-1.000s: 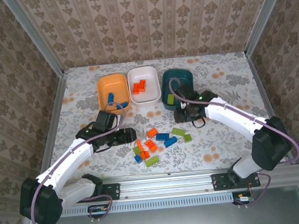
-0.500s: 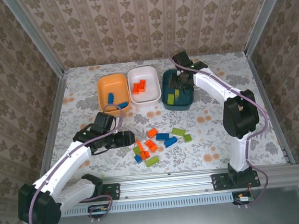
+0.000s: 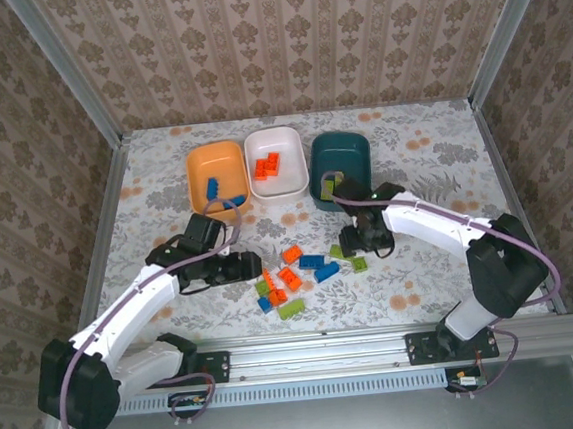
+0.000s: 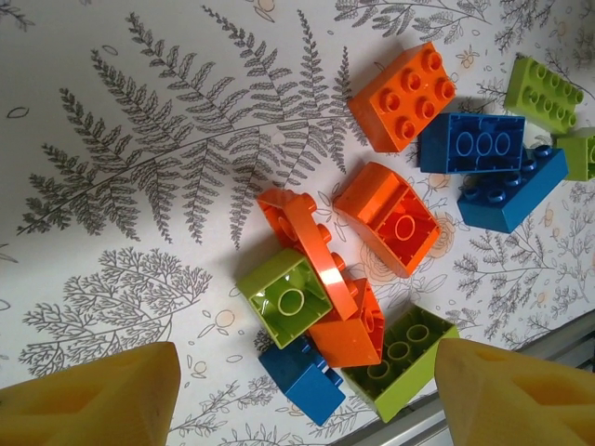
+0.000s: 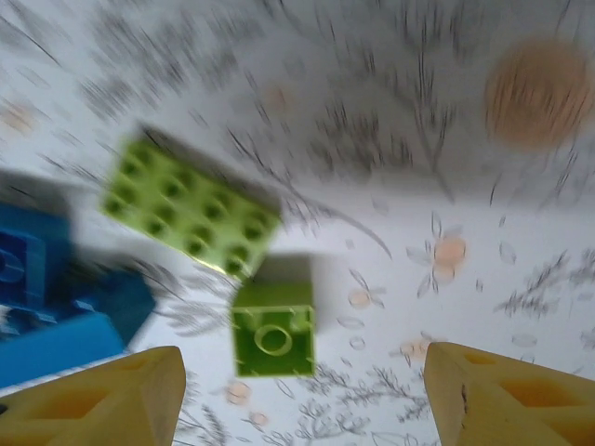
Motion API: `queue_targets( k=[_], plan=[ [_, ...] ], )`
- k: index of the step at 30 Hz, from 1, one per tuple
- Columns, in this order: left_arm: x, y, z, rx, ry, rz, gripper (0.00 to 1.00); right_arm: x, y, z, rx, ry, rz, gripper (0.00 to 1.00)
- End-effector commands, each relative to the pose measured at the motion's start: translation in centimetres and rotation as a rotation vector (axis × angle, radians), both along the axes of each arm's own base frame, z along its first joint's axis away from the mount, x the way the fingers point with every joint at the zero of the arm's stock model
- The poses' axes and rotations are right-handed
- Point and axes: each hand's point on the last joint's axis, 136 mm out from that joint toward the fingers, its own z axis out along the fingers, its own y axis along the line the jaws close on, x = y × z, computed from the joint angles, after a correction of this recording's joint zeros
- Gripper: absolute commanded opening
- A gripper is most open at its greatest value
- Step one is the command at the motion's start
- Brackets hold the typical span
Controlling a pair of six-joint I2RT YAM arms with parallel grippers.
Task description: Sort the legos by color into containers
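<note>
Overall, the table point(image 3: 443, 281) is carrying everything on its flowered top. The left arm point(image 3: 125, 314) is reaching in from 7 o'clock and the right arm point(image 3: 438, 219) from 5 o'clock, both bending toward the middle.

Three tubs are sitting in a row toward 12 o'clock: the orange tub point(image 3: 220, 163), the white tub point(image 3: 282, 141) just beside it at its 3 o'clock, and the teal tub point(image 3: 347, 154) at 3 o'clock of that. The orange tub is holding blue bricks point(image 3: 214, 191), the white tub orange bricks point(image 3: 265, 166), and the teal tub two lime bricks point(image 3: 326, 187) toward its 8 o'clock corner.

The pile point(image 3: 292, 274) is lying on the table at 6 o'clock of the white tub, mixing orange, blue and lime pieces, some touching or stacked.

The left gripper point(image 3: 246, 266) is hovering at 9 o'clock of the pile, released, its fingers point(image 4: 93, 400) standing wide apart above the bricks and grasping nothing.

The right gripper point(image 3: 364, 236) is hovering at 2 o'clock of the pile, likewise released and empty. Its wrist view is blurring, yet a long lime brick point(image 5: 191, 206) is lying below it, a small lime brick point(image 5: 272, 327) just beside that at 5 o'clock, and loose blue bricks point(image 5: 56, 307) at 9 o'clock.
</note>
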Motion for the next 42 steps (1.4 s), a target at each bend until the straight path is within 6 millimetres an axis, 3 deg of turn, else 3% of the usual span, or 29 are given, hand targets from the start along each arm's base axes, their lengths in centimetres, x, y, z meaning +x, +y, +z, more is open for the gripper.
queue_targets(
  k=[1,12,17,20,26,30,35,37,42],
  plan=[
    [0.6,-0.8,1.0,-0.046,-0.023,-0.008,0.74,-1.1,0.0,-1.7,-0.017,0.029,-0.022,0.70],
    [0.2,-0.3,1.0,-0.034,-0.023,0.000,0.74,-0.8,1.8,-5.5,0.039,0.064,-0.021,0.60],
    [0.3,-0.3,0.9,-0.032,-0.021,0.004,0.74,-1.2,1.6,-6.6,0.025,0.093,-0.021,0.42],
    [0.3,-0.3,0.8,-0.030,-0.022,0.003,0.74,-1.1,1.2,-5.9,0.012,0.074,-0.025,0.31],
    [0.5,-0.5,0.5,-0.031,-0.016,-0.001,0.74,0.4,0.6,-2.0,0.008,-0.003,-0.028,0.30],
    [0.6,-0.6,0.5,-0.033,-0.018,-0.004,0.74,4.4,0.8,2.4,0.067,-0.110,-0.051,0.31],
    [0.3,-0.2,0.3,-0.016,-0.013,-0.004,0.74,11.8,1.4,7.4,0.121,-0.248,-0.070,0.32],
    [0.2,-0.1,0.2,-0.013,-0.010,-0.002,0.74,14.8,1.7,8.1,0.147,-0.280,-0.088,0.32],
    [-0.1,0.2,-0.2,-0.002,0.002,0.003,0.74,21.5,2.4,6.9,0.160,-0.314,-0.112,0.32]
  ],
)
